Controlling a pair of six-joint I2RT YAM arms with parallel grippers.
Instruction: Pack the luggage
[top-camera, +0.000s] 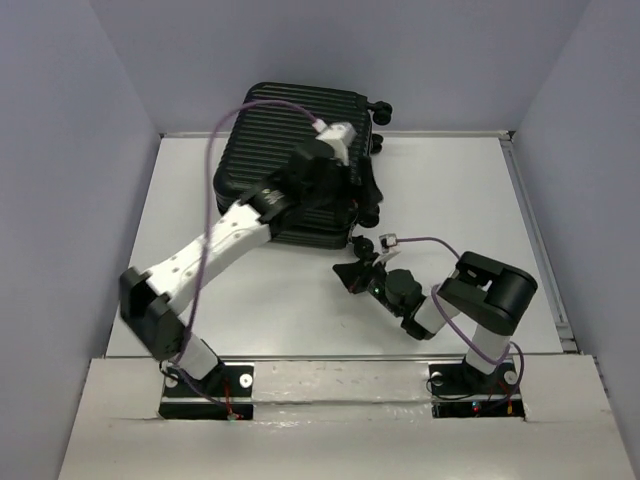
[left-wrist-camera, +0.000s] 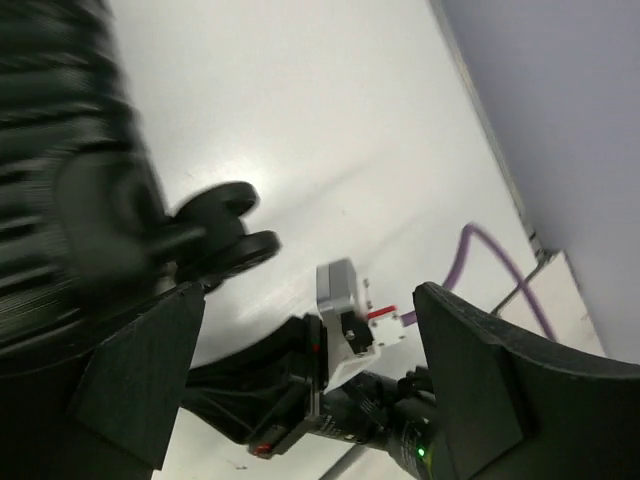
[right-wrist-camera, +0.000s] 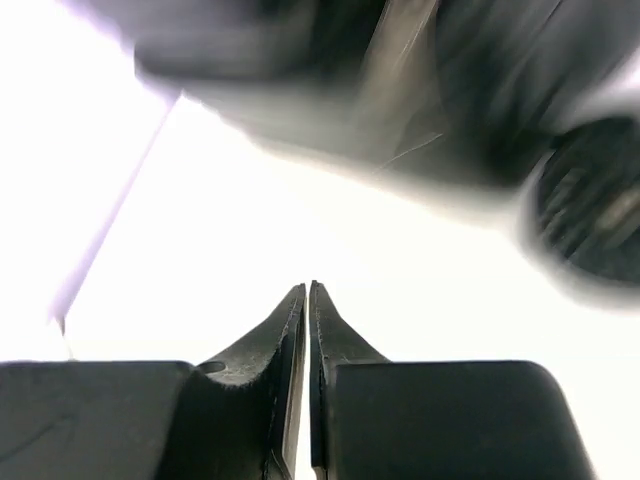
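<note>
While my left gripper (left-wrist-camera: 308, 292) hangs with its fingers spread wide and nothing between them, my right gripper (right-wrist-camera: 307, 290) sits low over the table (top-camera: 450, 190) with its fingers pressed flat together, also on nothing. Just beyond the left fingers are the caster wheels (left-wrist-camera: 225, 215) at the near right corner of the luggage (top-camera: 270, 130), and past them my own right wrist. The luggage lies flat at the far middle of the table, ribbed shell up, and from above it looks closed. My right gripper is near that same wheeled corner but apart from it.

I judge the step in hand to be getting a hold on the shell at this wheeled side so the case can be worked. To do it well, I should bring the spread left fingers around the rim of the shell, not a wheel — a wheel would likely swivel and slip — and close only once both pads face solid edge. The right fingers must part before they can help. Both wrists are close here, so one arm should move at a time. Blur in both wrist views hides the seam — I cannot tell where it runs.
</note>
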